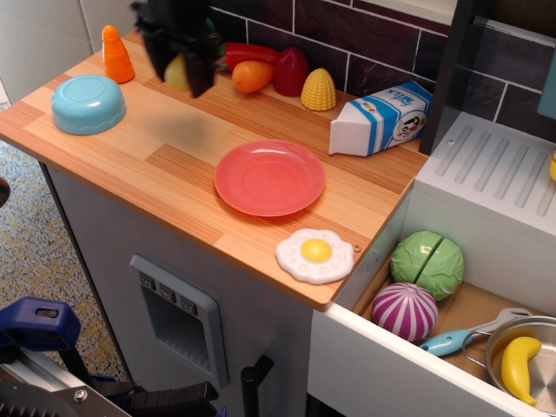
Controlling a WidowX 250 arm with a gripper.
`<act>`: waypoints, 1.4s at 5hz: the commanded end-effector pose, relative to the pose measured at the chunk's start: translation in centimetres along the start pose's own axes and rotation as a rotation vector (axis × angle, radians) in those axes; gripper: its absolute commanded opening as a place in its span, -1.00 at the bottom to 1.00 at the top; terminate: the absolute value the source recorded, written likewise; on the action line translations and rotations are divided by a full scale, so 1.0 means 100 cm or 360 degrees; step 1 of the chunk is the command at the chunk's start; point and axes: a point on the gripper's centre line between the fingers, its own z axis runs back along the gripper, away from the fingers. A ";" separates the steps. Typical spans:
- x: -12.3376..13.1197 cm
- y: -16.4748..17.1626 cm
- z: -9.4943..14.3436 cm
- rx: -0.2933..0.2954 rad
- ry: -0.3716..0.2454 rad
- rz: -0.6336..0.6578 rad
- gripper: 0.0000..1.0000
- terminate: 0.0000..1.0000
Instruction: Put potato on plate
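Note:
My black gripper [180, 71] is at the back left of the wooden counter, lifted above it and blurred. It is shut on the pale yellow potato [178, 73], which shows between the fingers. The coral-red plate [269, 177] lies flat in the middle of the counter, to the right of and nearer than the gripper, with nothing on it.
A blue bowl [87, 102] sits at the left. An orange carrot [115, 54], an orange oval vegetable [252, 76], a red pepper [290, 71], yellow corn [319, 89] and a milk carton [380, 118] line the back. A fried egg toy [315, 254] lies by the front edge.

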 end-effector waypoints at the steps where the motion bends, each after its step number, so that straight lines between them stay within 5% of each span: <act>1: -0.011 -0.052 0.028 0.0067 -0.0111 0.0054 -1.00 -1.00; 3: -0.030 -0.070 0.000 -0.0052 -0.0069 0.0049 -1.00 -1.00; 4: -0.030 -0.068 -0.006 -0.0075 -0.0047 -0.0085 1.00 -1.00; 6: -0.027 -0.071 -0.006 -0.0079 -0.0038 -0.0112 1.00 -1.00; 7: -0.027 -0.071 -0.006 -0.0079 -0.0038 -0.0112 1.00 1.00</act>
